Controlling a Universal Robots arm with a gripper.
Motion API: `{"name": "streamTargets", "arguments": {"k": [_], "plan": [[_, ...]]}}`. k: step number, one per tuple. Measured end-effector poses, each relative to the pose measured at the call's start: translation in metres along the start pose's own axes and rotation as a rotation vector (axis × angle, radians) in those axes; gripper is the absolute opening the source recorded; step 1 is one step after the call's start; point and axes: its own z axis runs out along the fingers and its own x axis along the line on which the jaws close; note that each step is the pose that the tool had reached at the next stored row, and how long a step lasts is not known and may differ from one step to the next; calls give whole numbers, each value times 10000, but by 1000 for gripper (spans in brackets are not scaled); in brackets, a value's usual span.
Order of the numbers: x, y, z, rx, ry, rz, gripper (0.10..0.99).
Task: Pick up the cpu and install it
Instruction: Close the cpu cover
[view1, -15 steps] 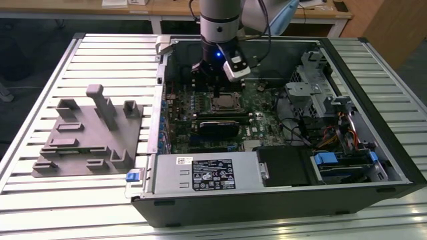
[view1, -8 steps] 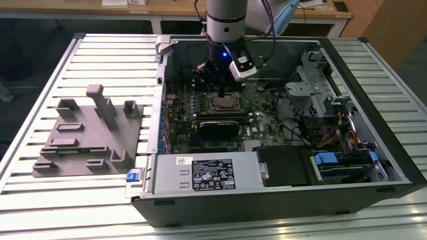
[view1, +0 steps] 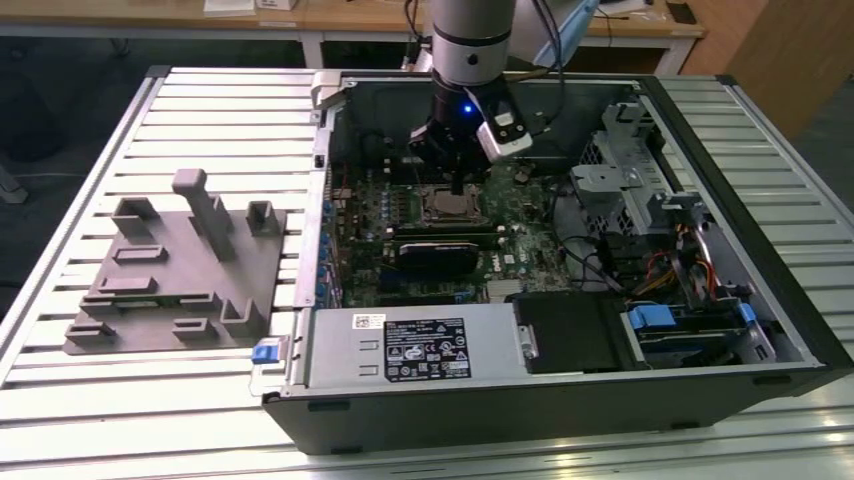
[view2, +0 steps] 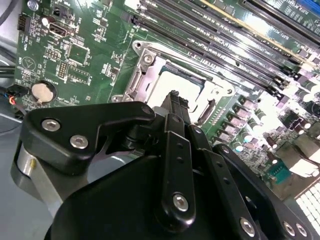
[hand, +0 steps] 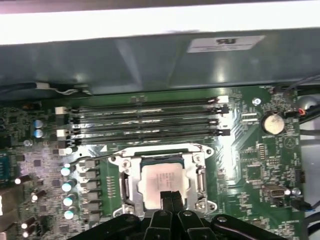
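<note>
Cpu (hand: 161, 178) flat inside socket frame (hand: 127, 170), closed pincer (hand: 170, 196) over its edge

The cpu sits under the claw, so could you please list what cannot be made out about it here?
- First wrist view: the claw covers one edge of the cpu, so contact between them is unclear.
- Second wrist view: the claw hides much of the cpu and socket.
- Exterior view: the cpu is too small to tell whether it is seated.

Slatted metal table (view1: 200, 100), wooden desk (view1: 350, 18) behind (dark floor (view1: 54, 110))
</note>
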Motion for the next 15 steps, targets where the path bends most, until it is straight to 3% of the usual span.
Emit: {"name": "streamTargets", "arguments": {"k": [9, 15], "plan": [[-6, 2, -130, -24, 3, 2, 106], [-6, 3, -141, -28, 3, 1, 106]]}}
